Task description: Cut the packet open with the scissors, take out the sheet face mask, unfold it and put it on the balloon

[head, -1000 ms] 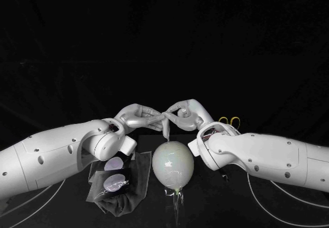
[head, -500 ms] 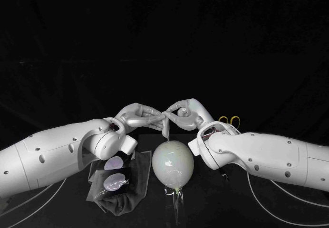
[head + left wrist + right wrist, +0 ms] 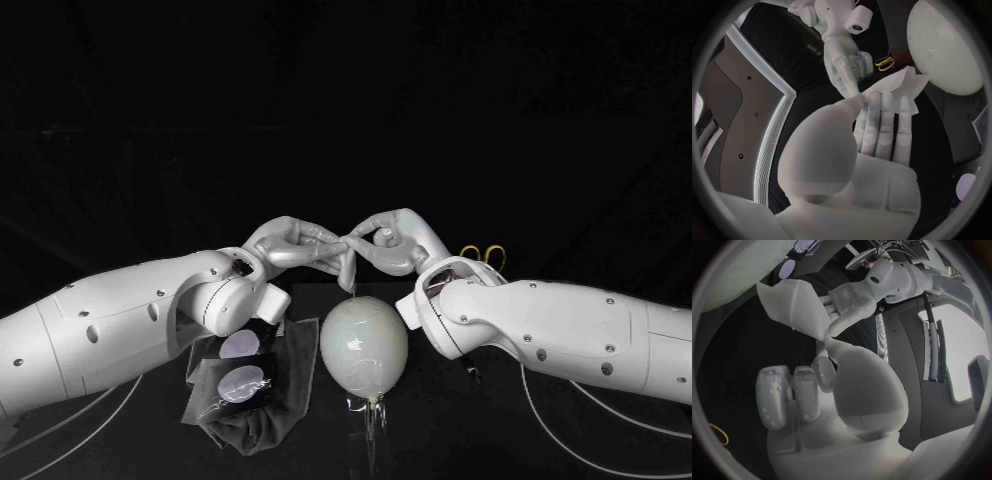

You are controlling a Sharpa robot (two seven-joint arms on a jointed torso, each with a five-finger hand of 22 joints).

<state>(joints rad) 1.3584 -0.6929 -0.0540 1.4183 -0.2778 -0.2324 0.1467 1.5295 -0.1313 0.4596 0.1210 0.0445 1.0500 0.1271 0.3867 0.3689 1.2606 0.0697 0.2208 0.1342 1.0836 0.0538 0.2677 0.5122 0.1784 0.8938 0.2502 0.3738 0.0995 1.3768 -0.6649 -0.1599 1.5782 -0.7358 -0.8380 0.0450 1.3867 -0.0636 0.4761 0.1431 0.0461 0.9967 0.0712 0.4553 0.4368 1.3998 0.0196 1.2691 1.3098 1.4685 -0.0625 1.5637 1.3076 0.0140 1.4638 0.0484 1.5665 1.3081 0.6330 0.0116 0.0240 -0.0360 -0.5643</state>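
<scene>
No text or label can be read.

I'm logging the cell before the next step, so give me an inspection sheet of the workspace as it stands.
Surface: black table, no spills seen.
Job's things: sheet face mask folded, hanging above the balloon; packet lies on the table beside the balloon, on the robot's left; scissors lie beyond the right arm.
Clutter: nothing seen.
Hands: left robot hand and right robot hand meet above the balloon, both pinching the mask.
Cables: white cables trail across the table under both arms.
Surroundings: nothing seen in the dark beyond the table.
</scene>
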